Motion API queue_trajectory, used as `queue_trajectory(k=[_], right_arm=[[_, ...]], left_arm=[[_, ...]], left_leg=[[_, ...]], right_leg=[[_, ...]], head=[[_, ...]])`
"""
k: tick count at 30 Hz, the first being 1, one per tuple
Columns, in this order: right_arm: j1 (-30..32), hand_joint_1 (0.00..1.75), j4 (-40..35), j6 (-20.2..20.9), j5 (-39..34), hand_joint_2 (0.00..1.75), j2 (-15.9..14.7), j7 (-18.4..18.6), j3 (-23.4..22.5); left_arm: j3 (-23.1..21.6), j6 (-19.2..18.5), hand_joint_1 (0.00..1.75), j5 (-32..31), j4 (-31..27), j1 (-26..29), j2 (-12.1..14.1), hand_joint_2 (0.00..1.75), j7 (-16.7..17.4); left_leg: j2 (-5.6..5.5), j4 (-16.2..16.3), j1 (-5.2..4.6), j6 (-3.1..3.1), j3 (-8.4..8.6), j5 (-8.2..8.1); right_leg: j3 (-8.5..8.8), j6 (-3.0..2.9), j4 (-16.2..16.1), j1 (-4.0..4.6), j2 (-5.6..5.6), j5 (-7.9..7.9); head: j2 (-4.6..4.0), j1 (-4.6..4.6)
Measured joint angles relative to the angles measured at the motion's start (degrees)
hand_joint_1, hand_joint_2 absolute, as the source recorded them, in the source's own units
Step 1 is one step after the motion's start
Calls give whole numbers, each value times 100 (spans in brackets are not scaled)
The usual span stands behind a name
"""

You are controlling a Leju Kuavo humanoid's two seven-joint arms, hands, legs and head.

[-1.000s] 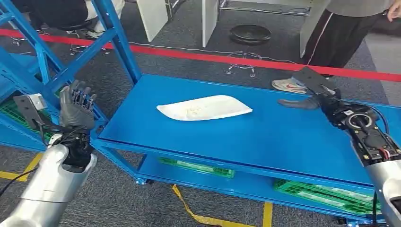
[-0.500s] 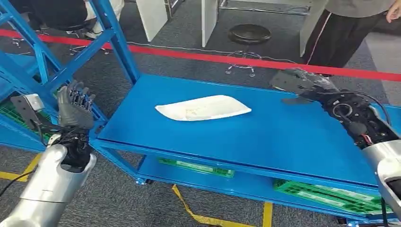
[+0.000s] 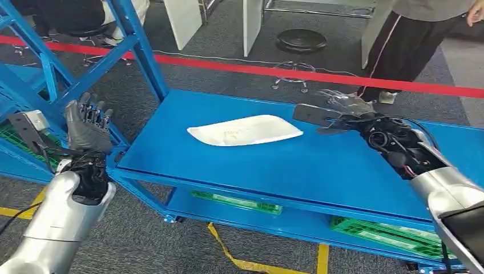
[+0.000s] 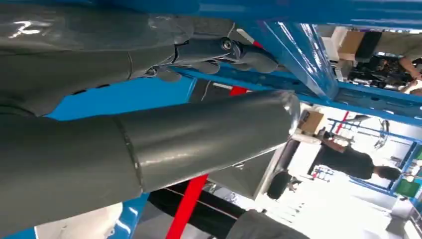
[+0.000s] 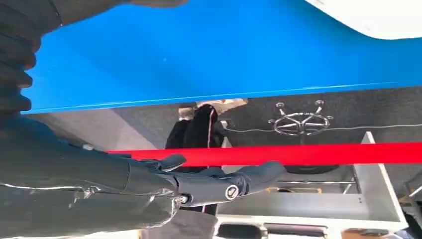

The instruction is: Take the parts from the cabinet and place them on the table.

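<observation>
Blue table [image 3: 228, 165]: one white tray [image 3: 245, 130] is seen lying on it, left of middle; no part is set down yet.
Part in hand: none; the right robot hand [image 3: 342, 107] is empty and held over the far side of the table, just beside the tray's right end, off the surface.
Left robot hand [image 3: 87, 128]: raised beside the cabinet frame [image 3: 51, 68], fingers spread, nothing held.
Progress: no delivery is seen under way; no part is in either hand. How many parts wait in the cabinet cannot be told.
Open room: bare table is offered in front of and to the right of the tray.
Edges: the far table edge lies close under the right robot hand.
Bystander: a person [image 3: 408, 40] is noted behind a red barrier tape [image 3: 257, 69], beyond the table.
</observation>
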Motion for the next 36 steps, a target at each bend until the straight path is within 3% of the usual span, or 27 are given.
queue_trajectory(k=[13, 18, 24, 36], right_arm=[[-36, 0, 205, -33, 92, 175, 163, -227, 127], [-42, 0, 315, 55, 98, 175, 371, -542, 142], [-39, 0, 442, 398, -133, 175, 614, -693, 144], [-13, 0, 586, 619, -164, 175, 1080, -890, 149]], left_arm=[[-13, -24, 0, 26, 55, -64, -15, 0, -57], [-48, -127, 0, 57, 194, -209, -74, 0, -192], [-74, -219, 0, 68, 407, -380, -166, 0, -273], [-232, -297, 0, 72, 710, -565, -264, 0, -326]], left_leg=[[0, 0, 0, 0, 1, 0], [2, -1, 0, -1, 4, 1], [2, -1, 0, -2, 5, 1], [3, -2, 0, -2, 5, 1]], right_leg=[[0, 0, -1, 0, 0, 0], [0, 0, 0, 1, 3, 0], [0, 0, 0, 2, 4, 0], [-1, -1, 0, 2, 5, -1]], head=[[2, -57], [0, -68], [0, -76], [0, -81]])
